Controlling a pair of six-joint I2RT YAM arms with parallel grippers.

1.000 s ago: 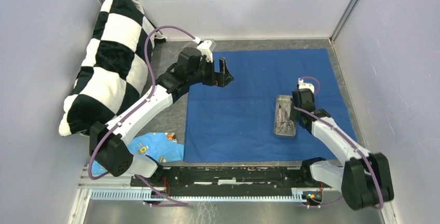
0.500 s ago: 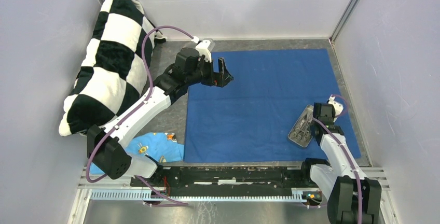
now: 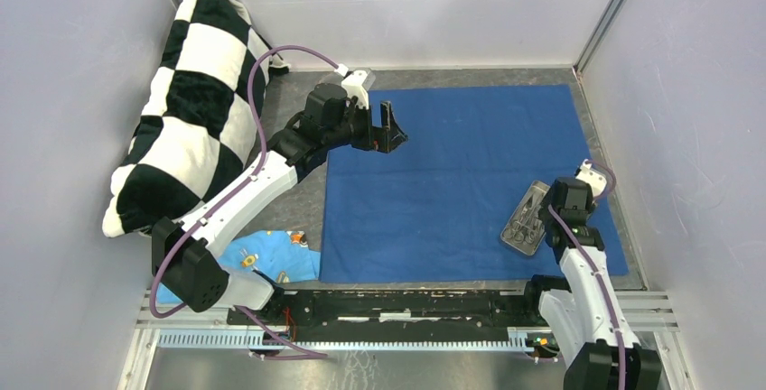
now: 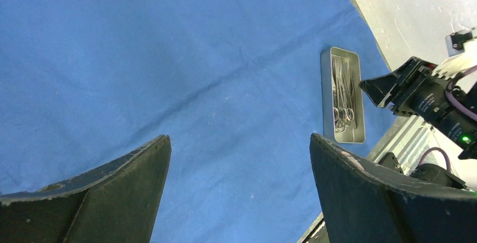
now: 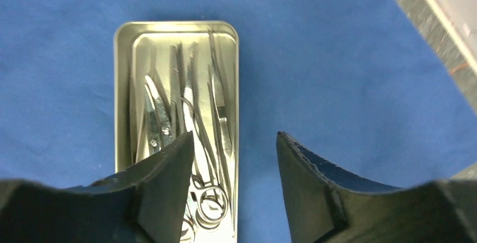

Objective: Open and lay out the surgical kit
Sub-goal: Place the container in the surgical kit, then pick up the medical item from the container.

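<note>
The surgical kit's dark blue cloth (image 3: 452, 164) lies spread flat on the table. Its small steel tray (image 3: 526, 218) rests slanted on the cloth's near right part and holds several thin silver instruments (image 5: 191, 108). My right gripper (image 5: 234, 135) hovers open low over the tray's (image 5: 176, 40) right side. One finger is above the instruments, the other is over bare cloth (image 5: 337, 57), and the tray's right rim lies in the gap, ungripped. My left gripper (image 3: 394, 130) is open and empty above the cloth's far left corner. From the left wrist, the tray (image 4: 343, 105) shows far off.
A black-and-white checkered pillow (image 3: 190, 101) leans against the left wall. A light blue cloth scrap (image 3: 271, 255) lies by the left arm's base. Grey walls enclose the table on three sides, and the arms' mounting rail (image 3: 406, 304) runs along the front edge.
The right gripper carried the tray from mid-right toward the cloth's near right corner, turning it aslant, then opened and let it go. The left arm stayed still.
</note>
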